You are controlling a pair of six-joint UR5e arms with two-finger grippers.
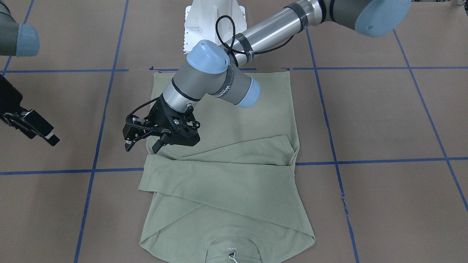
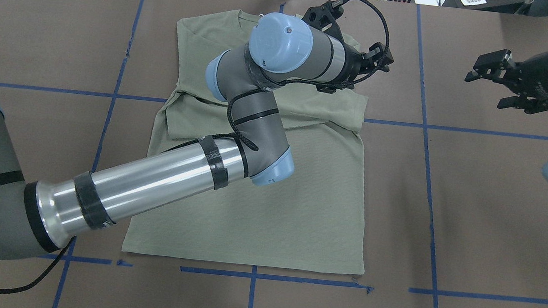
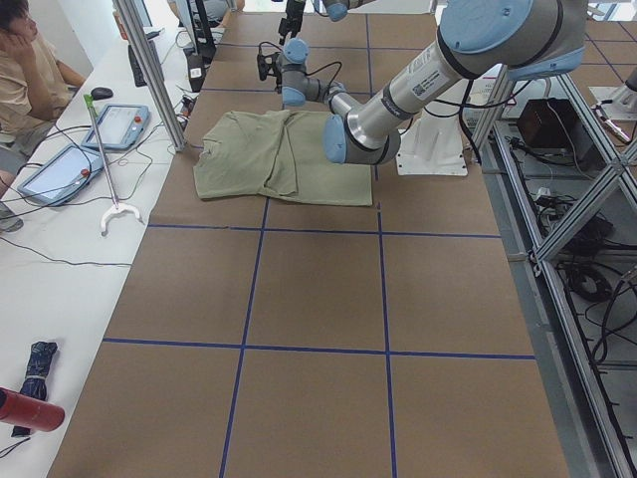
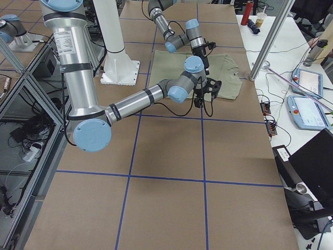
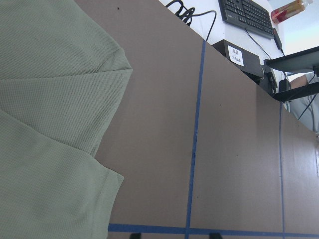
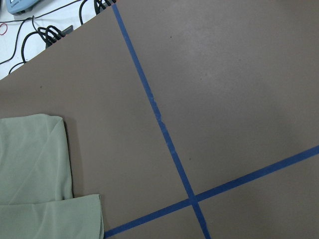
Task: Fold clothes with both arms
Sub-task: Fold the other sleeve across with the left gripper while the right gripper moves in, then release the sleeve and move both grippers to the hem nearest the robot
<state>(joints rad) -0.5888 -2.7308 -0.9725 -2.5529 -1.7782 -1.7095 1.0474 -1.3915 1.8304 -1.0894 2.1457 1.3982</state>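
Observation:
The sage-green shirt (image 1: 226, 190) lies flat on the brown table, both long sleeves crossed over the chest. Its collar and white-lettered neck label (image 1: 231, 248) are at the far edge from the robot. My left gripper (image 1: 142, 146) is open and empty, hovering over the shirt's side edge just above the folded sleeve's cuff; overhead it sits at the shirt's (image 2: 268, 214) upper right (image 2: 376, 60). My right gripper (image 2: 485, 90) hangs open and empty over bare table, well off the shirt's right side. The left wrist view shows the shirt's edge (image 5: 55, 124); two fingertips show at its bottom edge.
Blue tape lines (image 2: 427, 128) grid the brown table top. The white pedestal base (image 1: 214, 22) stands at the robot's edge. A person (image 3: 25, 70) sits at a side bench with tablets (image 3: 119, 124) and cables beyond the shirt's collar end.

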